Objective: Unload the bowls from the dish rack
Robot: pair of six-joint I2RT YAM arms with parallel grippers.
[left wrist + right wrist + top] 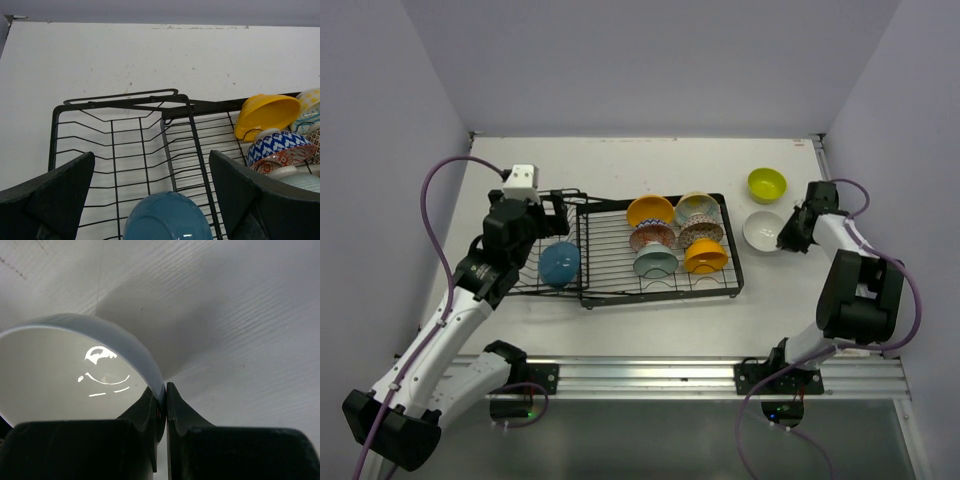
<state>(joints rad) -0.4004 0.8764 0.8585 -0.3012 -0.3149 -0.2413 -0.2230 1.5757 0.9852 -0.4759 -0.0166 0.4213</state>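
the right gripper (pixel 161 407) is clamped on the rim of the white bowl (pixel 55 370), one finger inside the wall and one outside, a sensible hold for a round dish that a two-finger claw could hardly span. the bowl is at the table (pixel 620 160) surface to the right of the dish rack (pixel 125 101), just beside the yellow-green bowl (pixel 767 184) that stands upright there, so this looks like the drop-off spot for unloaded pieces (whether the white one already rests on the table or hangs a little above it, i cannot tell). the left gripper (pixel 150 167) has its jaws spread wide with nothing between them, poised over the blue bowl (pixel 167 220), which seems to lie mouth down in the rack's left section. that wide spread probably readies it to come down around the bowl's edge. the other bowls crowd the right section, tipped against one another, among them an orange-yellow one (pixel 650 211) and a pale teal one (pixel 656 262).
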